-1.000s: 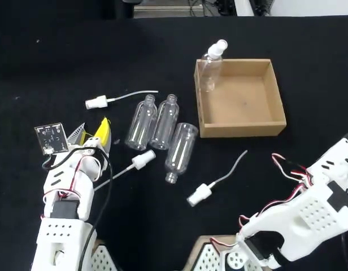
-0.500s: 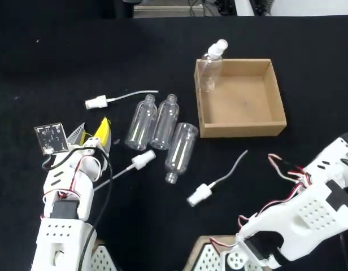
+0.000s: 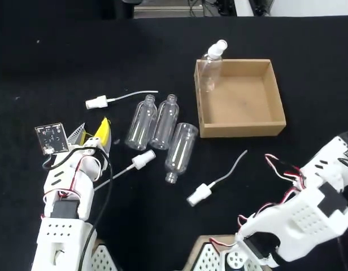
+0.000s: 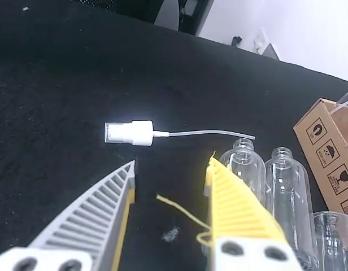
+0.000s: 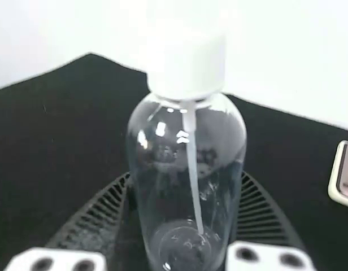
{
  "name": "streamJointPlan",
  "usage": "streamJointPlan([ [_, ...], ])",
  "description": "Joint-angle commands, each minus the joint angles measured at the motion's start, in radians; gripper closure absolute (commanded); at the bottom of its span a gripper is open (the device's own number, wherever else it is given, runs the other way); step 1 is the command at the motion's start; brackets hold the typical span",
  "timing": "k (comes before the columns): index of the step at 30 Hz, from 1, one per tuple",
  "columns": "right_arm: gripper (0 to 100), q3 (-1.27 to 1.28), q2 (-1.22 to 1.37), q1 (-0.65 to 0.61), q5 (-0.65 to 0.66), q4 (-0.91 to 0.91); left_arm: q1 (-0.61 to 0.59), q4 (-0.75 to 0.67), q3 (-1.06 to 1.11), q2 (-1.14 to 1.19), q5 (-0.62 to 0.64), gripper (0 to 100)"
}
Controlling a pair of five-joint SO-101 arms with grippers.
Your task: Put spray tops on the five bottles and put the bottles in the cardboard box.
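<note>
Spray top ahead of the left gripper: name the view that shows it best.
The left wrist view: the spray top lies close, head and whole tube plain, beyond the open left gripper. The high view shows it farther off, left of the bottles.

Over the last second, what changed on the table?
The right arm shifted slightly toward the table's near edge; its gripper opened in front of a capped bottle. The open left gripper, loose bottles, spray tops and box stayed put.
</note>
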Motion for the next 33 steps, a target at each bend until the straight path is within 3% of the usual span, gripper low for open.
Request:
streamJointPlan([
  [1,69.2,-0.01,-0.085,-0.018,0.008,0.083,0.013,-0.023,0.021,-0.011,0.002,80],
  [5,65.2,-0.01,-0.101,-0.018,0.008,0.169,0.013,-0.023,0.021,-0.011,0.002,80],
  [22,66.4,-0.012,-0.174,-0.017,0.008,0.155,0.013,-0.023,0.021,-0.011,0.002,80],
  [33,66.3,-0.062,-0.351,-0.034,0.023,0.453,0.013,-0.023,0.021,-0.011,0.002,80],
])
